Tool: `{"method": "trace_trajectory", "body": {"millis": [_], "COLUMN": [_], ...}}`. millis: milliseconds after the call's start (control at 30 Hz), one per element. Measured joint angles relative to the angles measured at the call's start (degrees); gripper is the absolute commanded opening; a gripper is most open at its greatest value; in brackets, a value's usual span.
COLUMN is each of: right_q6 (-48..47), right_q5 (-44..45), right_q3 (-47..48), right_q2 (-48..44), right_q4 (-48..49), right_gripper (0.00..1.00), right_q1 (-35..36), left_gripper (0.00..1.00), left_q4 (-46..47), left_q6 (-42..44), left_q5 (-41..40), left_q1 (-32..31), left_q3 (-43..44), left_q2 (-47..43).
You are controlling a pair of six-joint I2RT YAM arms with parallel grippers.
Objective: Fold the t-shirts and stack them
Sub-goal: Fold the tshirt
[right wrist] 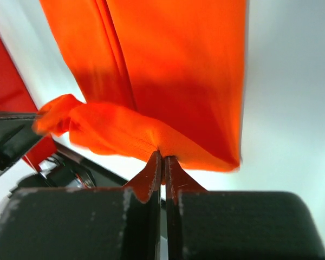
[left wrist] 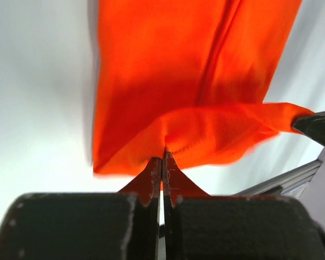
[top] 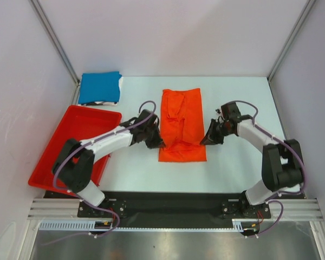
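An orange t-shirt [top: 181, 122] lies folded into a long strip in the middle of the table. My left gripper [top: 158, 143] is shut on its near left edge, and the cloth bunches at my fingertips in the left wrist view [left wrist: 162, 157]. My right gripper [top: 205, 141] is shut on its near right edge, seen in the right wrist view [right wrist: 163, 157]. The shirt's near end is lifted and rolling over the rest, with its far part flat on the table. A folded blue t-shirt [top: 100, 88] lies at the far left.
A red tray [top: 54, 157] stands at the left edge of the table, beside my left arm. Metal frame posts rise at the far corners. The black base rail [top: 168, 203] runs along the near edge.
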Motion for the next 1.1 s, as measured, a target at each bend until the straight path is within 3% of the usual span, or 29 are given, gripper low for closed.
{"method": "trace_trajectory", "body": {"millis": [333, 667, 1100], "right_q6": [-3.72, -5.25, -5.84], "right_q5": [-2.25, -3.89, -4.61], "right_q3": [18.43, 28.0, 31.45], "right_q2": [17.75, 26.58, 31.15], "right_q4": [-1.27, -3.98, -5.05], "right_gripper": [0.0, 0.0, 0.03], "right_q1": [-3.65, -5.18, -6.69], "left_gripper": [0.0, 0.0, 0.0], "left_q4": [-2.69, -4.59, -5.42], "left_q6": [4.46, 5.03, 6.34], "left_q5": [3.8, 7.15, 8.74], "left_q1": [7.39, 10.34, 12.26], "left_q3": [18.53, 24.39, 28.02], "left_q2": [16.37, 23.08, 27.19]}}
